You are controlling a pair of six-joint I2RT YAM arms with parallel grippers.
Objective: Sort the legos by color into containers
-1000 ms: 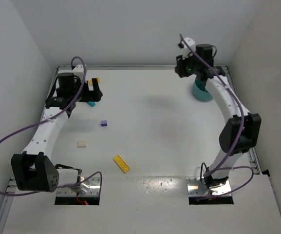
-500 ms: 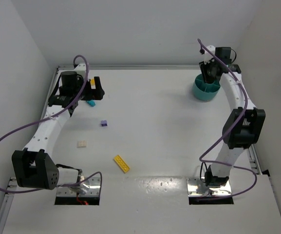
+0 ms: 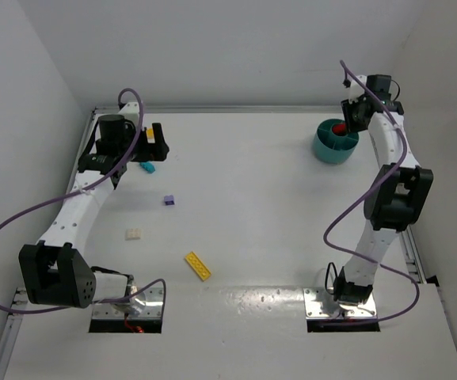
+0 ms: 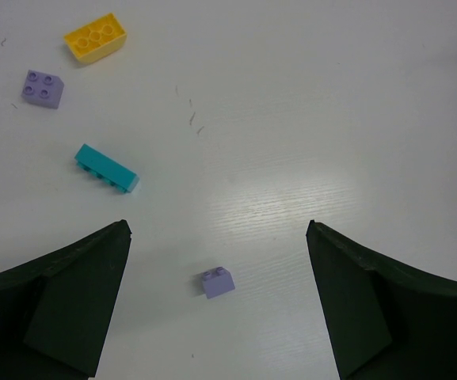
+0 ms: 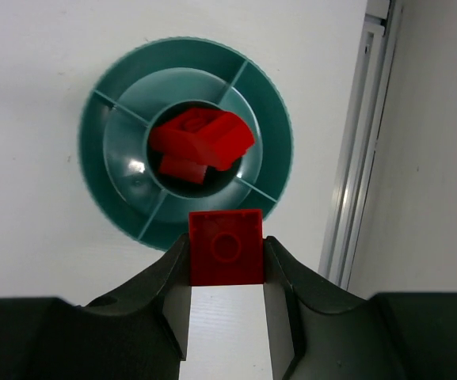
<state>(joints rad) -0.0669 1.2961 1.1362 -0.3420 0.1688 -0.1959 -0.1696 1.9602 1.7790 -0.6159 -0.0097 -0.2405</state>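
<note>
the right gripper (image 5: 226,265) pinches a flat, square red brick (image 5: 226,245) over the rim of the round, divided teal dish (image 5: 93,162); other red bricks (image 5: 202,141) fill its centre well. the left gripper (image 4: 218,237), far from the dish, gapes wide.

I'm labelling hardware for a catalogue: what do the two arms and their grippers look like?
The left arm and right arm have white links with black joint housings; a purple cable loops along each. The left gripper and right gripper have broad, nearly black fingers.
</note>
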